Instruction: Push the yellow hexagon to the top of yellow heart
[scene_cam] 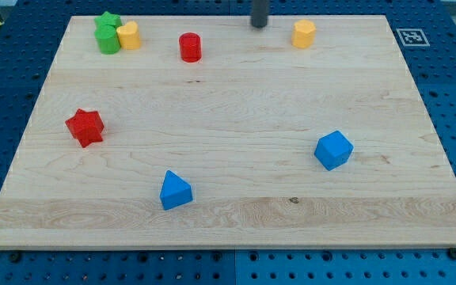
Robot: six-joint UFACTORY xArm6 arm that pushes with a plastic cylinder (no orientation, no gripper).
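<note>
All I can see of my arm is a short length of straight rod, dark grey and round in section, plain and smooth with no markings, screws or cables showing. My tip [259, 25] ends blunt and flat, slightly darker at its edge.

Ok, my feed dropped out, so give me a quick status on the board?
My tip at view's top, left of yellow hexagon, not touching. Yellow heart far left beside the green blocks. Red cylinder sits between them.
</note>
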